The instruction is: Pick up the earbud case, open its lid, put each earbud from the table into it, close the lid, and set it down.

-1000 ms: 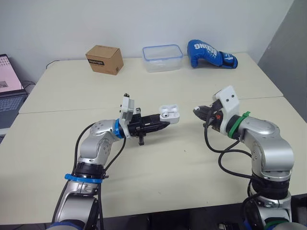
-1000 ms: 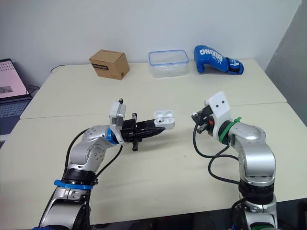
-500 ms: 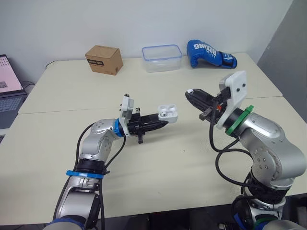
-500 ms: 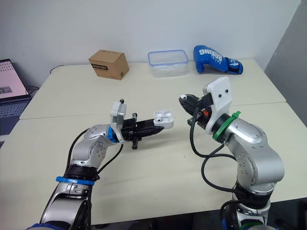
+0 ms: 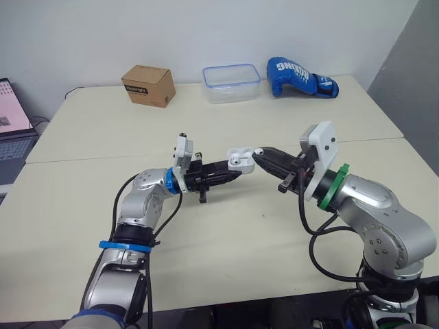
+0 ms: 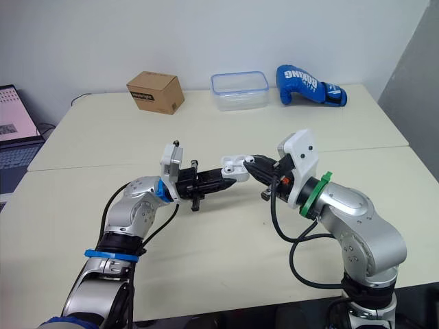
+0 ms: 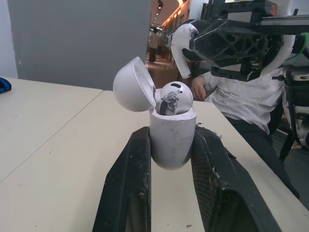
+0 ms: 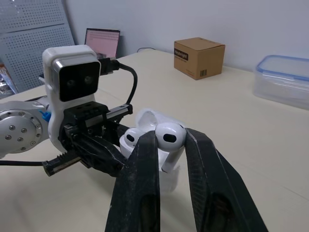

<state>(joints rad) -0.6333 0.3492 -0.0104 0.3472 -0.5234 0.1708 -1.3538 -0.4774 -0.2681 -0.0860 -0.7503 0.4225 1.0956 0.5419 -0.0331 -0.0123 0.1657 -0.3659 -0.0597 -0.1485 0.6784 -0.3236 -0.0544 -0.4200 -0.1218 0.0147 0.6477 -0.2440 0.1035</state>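
Change, head views: the right gripper (image 5: pixel 260 155), raised and well apart from the earbud case (image 5: pixel 238 159) half a second ago, is now reaching across to it (tips just beside the open top). The left gripper (image 5: pixel 233 175) is keeping the case above the table (image 5: pixel 89 137) in much the same spot.
Left gripper, head views: it is clamping the case from both sides.
Right gripper, head views: it is pinching the held earbud (image 5: pixel 258 151) at its tips.
Far edge of the table: one cardboard box (image 5: pixel 149 84), one clear container (image 5: pixel 232 82) and one blue boxing glove (image 5: pixel 300 77) are sitting in a row. One laptop (image 5: pixel 14 110) is showing at the left.
Left wrist view: the case is standing upright between the two black fingers (image 7: pixel 130 193), its lid (image 7: pixel 133 86) hinged back. A seated earbud (image 7: pixel 175 96) is resting in the case. The held earbud is hanging above and beyond it in the other gripper. A person in a white shirt (image 7: pixel 236 99) is sitting behind.
Right wrist view: the fingers (image 8: pixel 142 188) are squeezing the held earbud over the open case, whether touching it is unclear. The seated earbud is showing beside it (white, in the slot by the left gripper).
Count: one case, two earbuds, two grippers.
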